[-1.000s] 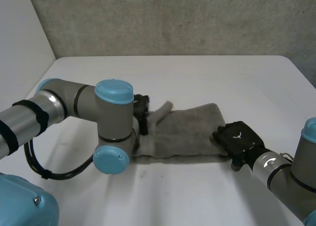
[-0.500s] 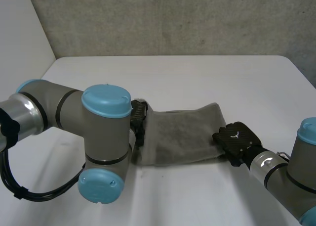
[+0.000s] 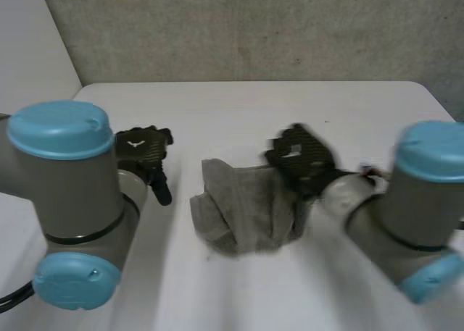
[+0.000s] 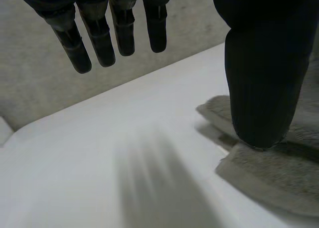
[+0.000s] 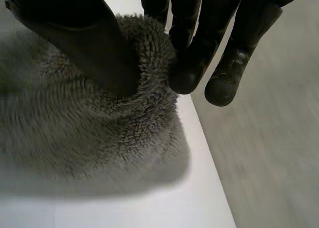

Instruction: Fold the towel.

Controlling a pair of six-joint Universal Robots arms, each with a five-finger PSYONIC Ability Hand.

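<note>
To the left of the towel, the left hand is held clear of the cloth above the white table. In the left wrist view its fingers are seen straight and spread away from the thumb, with nothing between them. An edge of the towel lies close by the thumb tip, though contact cannot be made out. This is judged a waiting posture, so that the cloth is left free on that side. The towel itself is bunched into a crumpled, partly doubled heap near the middle of the table, with its right side raised. On that right side it is pinched by the right hand. In the right wrist view a ridge of pile is clamped between the thumb and the curled fingers. The hold is judged to be kept so that this edge can be carried over the rest of the cloth. The fold is not yet laid flat.
</note>
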